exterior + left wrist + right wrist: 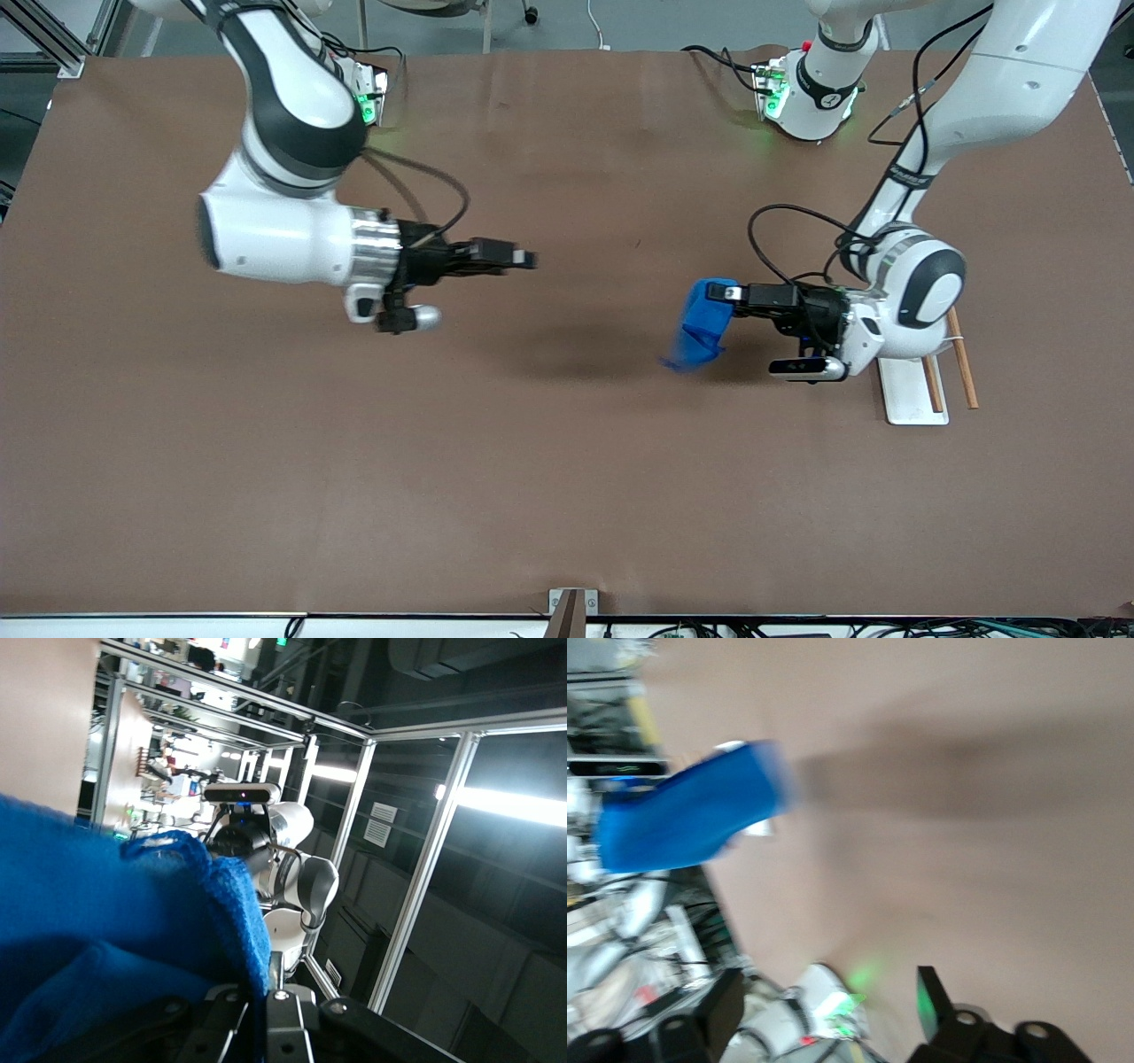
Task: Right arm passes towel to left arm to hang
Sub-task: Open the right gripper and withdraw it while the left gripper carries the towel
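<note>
The bright blue towel (700, 332) hangs from my left gripper (725, 296), which is shut on its upper edge and holds it over the table toward the left arm's end. In the left wrist view the towel (106, 904) fills the space by the closed left gripper (262, 992). My right gripper (528, 259) is open and empty over the middle of the table, pointing at the towel with a wide gap between. In the right wrist view the towel (691, 815) shows ahead of the open right gripper (828, 997).
A white base plate (912, 394) with thin wooden rods (962, 359) stands under the left arm's wrist, near the left arm's end of the table. Black cables (771, 221) loop by the left wrist. The right arm shows in the left wrist view (292, 868).
</note>
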Robot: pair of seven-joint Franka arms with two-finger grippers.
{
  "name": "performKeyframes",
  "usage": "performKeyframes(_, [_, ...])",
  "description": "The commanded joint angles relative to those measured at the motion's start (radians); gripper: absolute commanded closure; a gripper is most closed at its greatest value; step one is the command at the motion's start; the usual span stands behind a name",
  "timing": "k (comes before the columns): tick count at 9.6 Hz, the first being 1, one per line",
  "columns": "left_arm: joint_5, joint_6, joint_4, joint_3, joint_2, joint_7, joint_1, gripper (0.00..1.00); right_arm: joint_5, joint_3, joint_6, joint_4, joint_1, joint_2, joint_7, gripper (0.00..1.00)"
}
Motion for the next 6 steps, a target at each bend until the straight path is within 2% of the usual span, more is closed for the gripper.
performKeyframes(1, [0.113, 0.102, -0.013, 0.005, -0.078, -0.204, 0.026, 1.0, -0.339, -0.047, -0.117, -0.039, -0.067, -0.1, 0.109, 0.0])
performKeyframes(3, [0.281, 0.189, -0.013, 0.008, -0.156, -0.391, 0.037, 1.0, -0.452, -0.194, -0.141, -0.036, -0.066, -0.144, 0.094, 0.0])
performKeyframes(4, [0.375, 0.219, -0.012, 0.01, -0.182, -0.468, 0.055, 1.0, -0.557, -0.257, -0.139, -0.019, -0.063, -0.154, 0.092, 0.0])
performKeyframes(5, [0.452, 0.225, -0.004, 0.011, -0.195, -0.531, 0.066, 1.0, -0.702, -0.286, -0.135, -0.005, -0.063, -0.169, 0.075, 0.0])
performKeyframes(6, [0.544, 0.225, 0.01, 0.013, -0.213, -0.626, 0.087, 1.0, -0.758, -0.32, -0.145, 0.016, -0.063, -0.18, 0.025, 0.0])
